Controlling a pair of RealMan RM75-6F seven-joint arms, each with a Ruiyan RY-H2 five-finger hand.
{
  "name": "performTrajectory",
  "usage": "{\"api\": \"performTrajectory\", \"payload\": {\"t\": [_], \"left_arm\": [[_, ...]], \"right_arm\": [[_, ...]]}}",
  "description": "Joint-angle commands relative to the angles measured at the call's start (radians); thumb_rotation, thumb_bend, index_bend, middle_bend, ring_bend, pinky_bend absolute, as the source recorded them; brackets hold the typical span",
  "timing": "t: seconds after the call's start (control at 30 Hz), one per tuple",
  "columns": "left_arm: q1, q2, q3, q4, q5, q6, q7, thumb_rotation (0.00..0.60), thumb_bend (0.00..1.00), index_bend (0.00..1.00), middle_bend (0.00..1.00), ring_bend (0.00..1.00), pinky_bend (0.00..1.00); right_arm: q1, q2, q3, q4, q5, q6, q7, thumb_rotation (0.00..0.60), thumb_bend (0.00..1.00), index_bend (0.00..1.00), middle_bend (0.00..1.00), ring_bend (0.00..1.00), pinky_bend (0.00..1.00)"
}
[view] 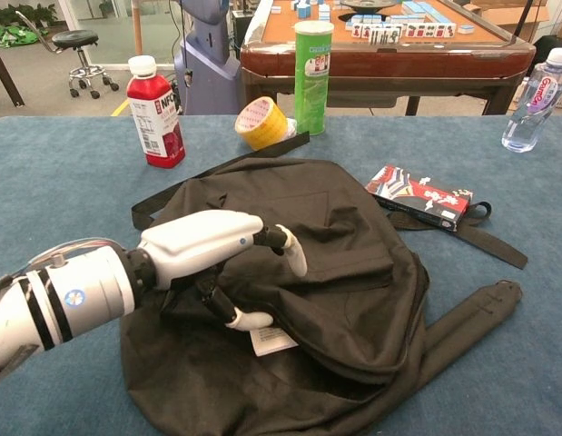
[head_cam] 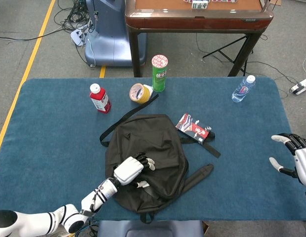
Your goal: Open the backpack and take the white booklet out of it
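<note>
The black backpack (head_cam: 153, 143) (view: 353, 236) lies flat in the middle of the blue table. My left hand (head_cam: 131, 170) (view: 208, 247) is on its near half and grips a fold of the fabric, fingers on top and thumb underneath. The fold is pulled up and bunched toward the far side. A corner of the white booklet (view: 272, 341) (head_cam: 141, 184) shows just below the thumb. The rest of the booklet is out of sight. My right hand (head_cam: 294, 157) hovers at the table's right edge, fingers spread and holding nothing; the chest view does not show it.
A red and black box (head_cam: 194, 127) (view: 419, 195) lies by the backpack's right strap (head_cam: 199, 176). At the back stand a red bottle (head_cam: 100, 98), yellow tape roll (head_cam: 139, 92), green can (head_cam: 159, 73) and water bottle (head_cam: 242, 89). A wooden table (head_cam: 197, 17) stands behind.
</note>
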Motion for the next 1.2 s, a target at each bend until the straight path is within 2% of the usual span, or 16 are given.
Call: {"api": "performTrajectory", "payload": {"t": [0.03,0.1,0.2,0.37,0.43,0.53,0.63,1.0,1.2], "left_arm": [[0.009,-0.001,-0.018,0.007,-0.037,0.014,0.026,0.600,0.53,0.52,0.33,0.32,0.15],[0.006,0.006,-0.020,0.008,-0.043,0.013,0.042,0.600,0.66,0.56,0.40,0.36,0.16],[0.003,0.017,-0.018,0.010,-0.047,0.018,0.073,0.600,0.77,0.63,0.48,0.42,0.18],[0.000,0.051,-0.006,-0.019,-0.061,0.005,0.118,0.600,0.85,0.72,0.57,0.48,0.21],[0.000,0.061,0.000,-0.035,-0.069,0.000,0.135,0.600,0.88,0.77,0.65,0.53,0.23],[0.002,0.075,0.001,-0.074,-0.085,-0.004,0.127,0.600,0.91,0.82,0.74,0.61,0.26],[0.001,0.103,0.001,-0.139,-0.101,-0.021,0.088,0.600,0.92,0.84,0.78,0.65,0.28],[-0.037,0.214,-0.008,-0.422,-0.144,-0.103,0.011,0.600,0.93,0.84,0.78,0.65,0.29],[-0.052,0.233,-0.010,-0.520,-0.132,-0.105,0.000,0.600,0.93,0.84,0.78,0.65,0.30]], "right_arm": [[-0.001,0.001,0.001,0.001,-0.002,0.003,0.003,0.600,0.22,0.30,0.29,0.23,0.32],[-0.002,0.000,0.002,0.003,-0.003,0.006,0.007,0.600,0.22,0.30,0.29,0.23,0.32],[-0.003,0.000,0.002,0.006,-0.005,0.009,0.012,0.600,0.22,0.30,0.29,0.23,0.32],[-0.004,-0.003,0.003,0.013,-0.008,0.014,0.024,0.600,0.22,0.30,0.29,0.23,0.32],[-0.004,-0.005,0.003,0.017,-0.010,0.015,0.028,0.600,0.22,0.30,0.29,0.23,0.32],[-0.004,-0.005,0.002,0.019,-0.015,0.017,0.033,0.600,0.22,0.30,0.29,0.23,0.32],[-0.003,-0.002,-0.001,0.018,-0.023,0.017,0.036,0.600,0.22,0.30,0.29,0.23,0.32],[0.015,0.018,-0.038,-0.003,-0.095,-0.002,0.060,0.600,0.23,0.30,0.29,0.23,0.32],[0.019,0.020,-0.043,-0.005,-0.102,-0.005,0.067,0.600,0.23,0.30,0.29,0.23,0.32]]}}
